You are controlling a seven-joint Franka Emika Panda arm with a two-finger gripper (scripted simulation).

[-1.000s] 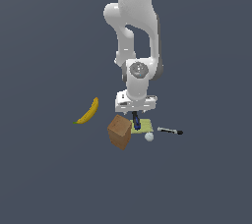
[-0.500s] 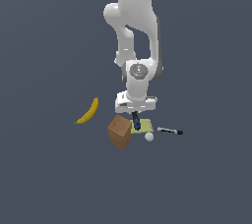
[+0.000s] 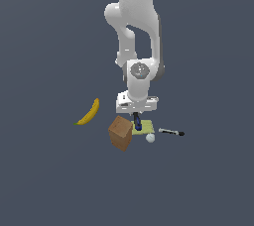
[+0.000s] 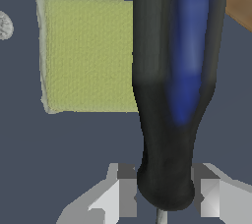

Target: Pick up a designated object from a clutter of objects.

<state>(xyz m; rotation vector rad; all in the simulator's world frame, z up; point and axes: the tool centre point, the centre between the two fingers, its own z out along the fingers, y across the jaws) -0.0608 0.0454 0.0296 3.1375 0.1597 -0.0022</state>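
Slim blue-and-black-handled screwdriver gripped in the jaws.
Jaws closed on its handle, above the flat yellow-green pad, beside the brown cardboard box.

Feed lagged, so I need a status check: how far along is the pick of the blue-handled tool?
Done: the gripper is closed on the blue-handled tool, fingers on both sides. In hand: the tool hangs just above the yellow-green pad. Left: raising it clear of the brown box.

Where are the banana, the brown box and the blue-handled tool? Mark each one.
banana [image 3: 89, 112], exterior view, middle of its curve.
brown box [image 3: 120, 132], exterior view, centre of its front face.
blue-handled tool [image 4: 184, 61], wrist view, blue stripe on the handle.
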